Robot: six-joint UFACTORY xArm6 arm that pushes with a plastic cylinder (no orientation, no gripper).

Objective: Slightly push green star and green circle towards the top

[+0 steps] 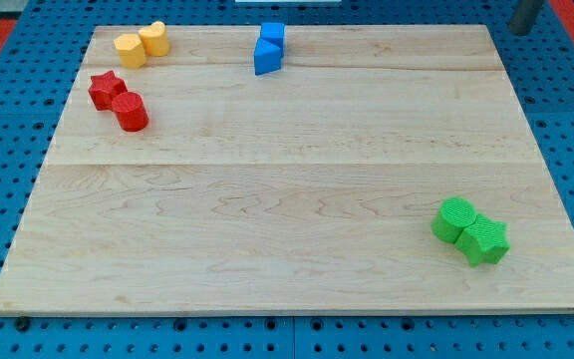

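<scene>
The green circle point(455, 219) and the green star point(484, 241) sit touching each other near the board's bottom right corner, the star to the lower right of the circle. My tip point(518, 32) shows at the view's top right, just past the board's top right corner. It is far above both green blocks and touches no block.
The wooden board point(287, 189) lies on a blue perforated base. Two yellow blocks point(141, 44) sit at the top left. A red star point(107, 89) and a red cylinder point(131, 112) lie below them. Two blue blocks point(268, 48) stand at top centre.
</scene>
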